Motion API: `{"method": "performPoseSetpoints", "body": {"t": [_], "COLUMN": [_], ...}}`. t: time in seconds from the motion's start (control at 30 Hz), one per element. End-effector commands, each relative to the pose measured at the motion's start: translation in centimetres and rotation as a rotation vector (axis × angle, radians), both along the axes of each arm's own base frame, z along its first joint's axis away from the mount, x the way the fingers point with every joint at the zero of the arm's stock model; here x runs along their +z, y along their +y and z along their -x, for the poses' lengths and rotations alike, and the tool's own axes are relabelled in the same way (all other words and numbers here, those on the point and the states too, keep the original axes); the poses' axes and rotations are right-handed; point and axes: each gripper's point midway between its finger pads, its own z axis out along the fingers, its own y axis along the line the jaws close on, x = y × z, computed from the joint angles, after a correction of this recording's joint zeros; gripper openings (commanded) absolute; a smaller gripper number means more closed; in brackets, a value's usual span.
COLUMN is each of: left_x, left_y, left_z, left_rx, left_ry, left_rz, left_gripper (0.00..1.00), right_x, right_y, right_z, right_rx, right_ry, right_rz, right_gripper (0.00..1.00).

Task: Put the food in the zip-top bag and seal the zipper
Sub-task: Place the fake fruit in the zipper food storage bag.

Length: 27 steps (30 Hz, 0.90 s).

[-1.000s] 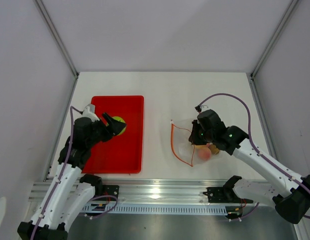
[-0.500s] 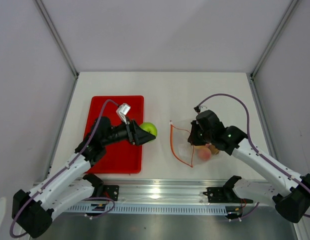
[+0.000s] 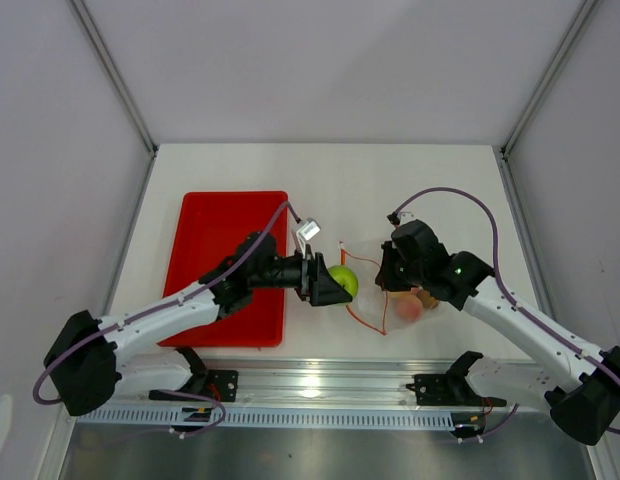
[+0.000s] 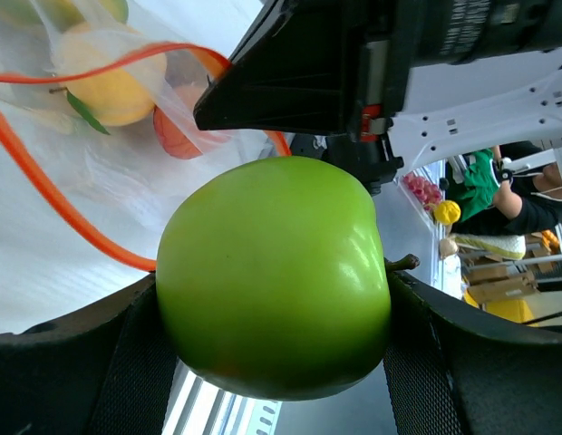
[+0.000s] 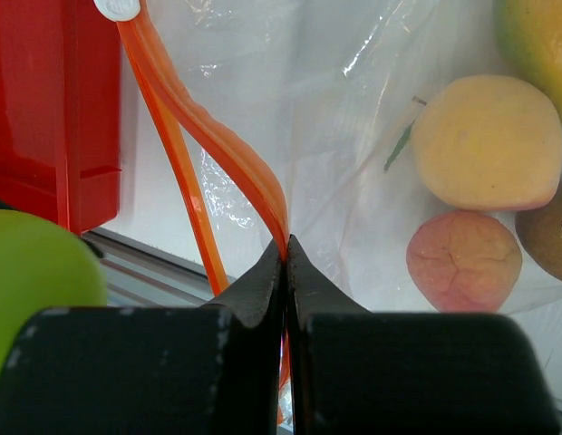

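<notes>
Shows the left arm extended high and rightward past the red tray (image 3: 205, 250), with the left gripper (image 3: 333, 284) spread wide around the green apple (image 3: 344, 280) and clamping it on both sides, just beside the mouth of the clear bag (image 3: 370, 295). Shows the right arm bent inward, with the right gripper (image 5: 285, 246) fully closed and pinching the orange zipper (image 5: 231, 168). Places several fruits (image 5: 485, 145) inside the bag, on the table (image 3: 320, 170).
</notes>
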Motion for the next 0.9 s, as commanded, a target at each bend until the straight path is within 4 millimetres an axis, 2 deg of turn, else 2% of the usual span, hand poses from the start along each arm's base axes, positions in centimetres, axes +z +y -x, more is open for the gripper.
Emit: {"method": "performPoseSetpoints", "body": {"t": [0.0, 0.17, 0.33, 0.53, 0.57, 0.63, 0.67, 0.8, 0.87], "left_x": [1.4, -1.4, -2.0, -2.9, -3.1, -3.5, -3.6, -4.4, -4.5], "left_y": [-2.0, -3.2, -4.3, -4.7, -4.7, -4.6, -4.5, -4.1, -4.0], "left_z": [-0.7, -1.3, -2.1, -2.7, -2.8, -2.9, -3.0, -2.9, -2.9], "left_rx": [0.0, 0.01, 0.039, 0.055, 0.06, 0.071, 0.081, 0.096, 0.098], "left_ry": [-0.006, 0.071, 0.069, 0.081, 0.084, 0.091, 0.092, 0.105, 0.107], "left_rz": [0.032, -0.036, -0.085, -0.12, -0.131, -0.144, -0.149, -0.181, -0.184], "left_gripper": [0.0, 0.01, 0.02, 0.19, 0.28, 0.35, 0.45, 0.61, 0.83], "right_x": [2.0, 2.3, 2.4, 2.5, 2.5, 2.4, 2.5, 2.5, 2.6], "right_y": [0.3, 0.1, 0.0, -0.3, -0.3, -0.4, -0.4, -0.4, -0.4], "right_z": [-0.6, -0.5, -0.4, -0.3, -0.3, -0.3, -0.3, -0.2, -0.2], "right_rx": [-0.007, -0.013, -0.014, -0.019, -0.019, -0.02, -0.021, -0.021, -0.02], "right_ry": [-0.049, -0.056, -0.058, -0.063, -0.064, -0.064, -0.065, -0.064, -0.065], "right_rz": [-0.027, -0.029, -0.029, -0.023, -0.021, -0.019, -0.02, -0.024, -0.027], "right_gripper": [0.0, 0.0, 0.0, 0.0, 0.0, 0.0, 0.0, 0.0, 0.0]}}
